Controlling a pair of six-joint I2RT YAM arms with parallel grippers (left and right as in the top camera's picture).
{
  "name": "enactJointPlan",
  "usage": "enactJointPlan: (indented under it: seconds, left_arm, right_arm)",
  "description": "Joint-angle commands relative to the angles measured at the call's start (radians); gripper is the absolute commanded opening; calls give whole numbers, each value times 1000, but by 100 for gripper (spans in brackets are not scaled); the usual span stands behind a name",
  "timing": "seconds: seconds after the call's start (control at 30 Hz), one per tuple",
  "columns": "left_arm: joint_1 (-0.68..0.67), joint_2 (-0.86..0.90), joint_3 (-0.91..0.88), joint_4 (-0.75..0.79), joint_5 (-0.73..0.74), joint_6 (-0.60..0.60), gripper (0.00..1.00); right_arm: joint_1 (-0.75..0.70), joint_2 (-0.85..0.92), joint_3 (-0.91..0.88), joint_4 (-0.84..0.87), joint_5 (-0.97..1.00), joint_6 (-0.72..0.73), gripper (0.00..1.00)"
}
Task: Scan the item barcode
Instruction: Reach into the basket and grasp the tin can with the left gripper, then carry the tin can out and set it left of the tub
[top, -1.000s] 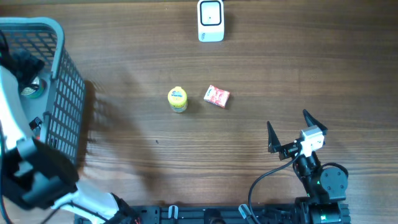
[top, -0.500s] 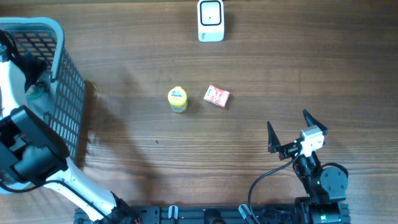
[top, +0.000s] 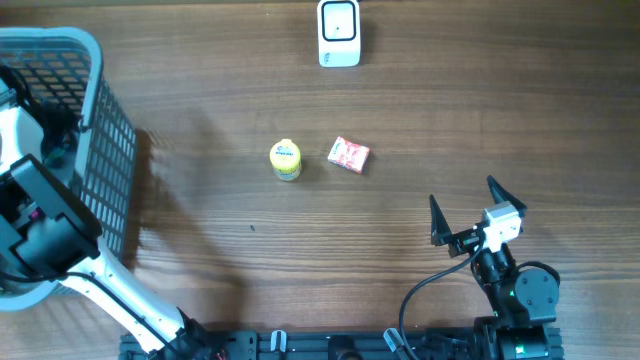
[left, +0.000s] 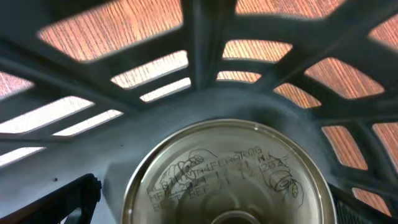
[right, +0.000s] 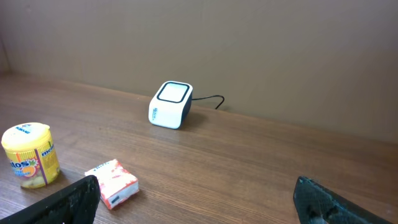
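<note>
Wooden table (top: 200, 250) carries every object; hazards are listed from the robot's side outward.

1. Right gripper (top: 462, 192): parked at the near edge, jaws apart, holding nothing. No hazard while it remains parked.

2. Left gripper (left: 217, 190): lowered inside the basket (top: 100, 140) at the left edge of the table. Its jaws are apart and straddle the can (left: 224, 174), which is judged to be the item to scan. The can stands on the basket's solid floor with one metal end facing the wrist camera.
 - The rounded, smooth wall can slip or rotate if the jaws close off-centre.
 - Fingers driven too low can strike the solid floor.
 - A lift that is not vertical can catch the basket wall and drag or tip the basket.

3. Barcode: not visible. Only stamped code text shows on the can end. The barcode probably sits on the side wall, so a finger can cover it and block the scan.

4. Mid-table: a yellow jar (top: 285, 160) and a red packet (top: 349, 154) lie near each other, roughly between the basket and the scanner. A low carry can knock either one.

5. Scanner (top: 339, 33): at the far edge. A can presented end-on or tilted will probably give no read.
</note>
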Motion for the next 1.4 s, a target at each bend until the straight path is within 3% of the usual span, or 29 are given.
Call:
enactJointPlan:
  seconds: [0.0, 0.1, 0.23, 0.43, 0.83, 1.37]
  left_arm:
    - [20, 48, -5, 13, -8, 5, 100]
    - [20, 56, -5, 19, -5, 5, 93]
    - [20, 56, -5, 27, -5, 5, 71]
    - [20, 56, -5, 14, -5, 5, 60]
    - [20, -10, -4, -73, 33, 5, 56]
    - [19, -462, -4, -182, 147, 1, 60]
  right_arm:
    - [2, -2, -1, 2, 10, 11, 100]
    - [2, -2, -1, 2, 10, 11, 100]
    - [2, -2, -1, 2, 10, 11, 100]
    - [2, -2, -1, 2, 10, 11, 100]
    - [2, -2, -1, 2, 10, 11, 100]
    - [2, -2, -1, 2, 10, 11, 100]
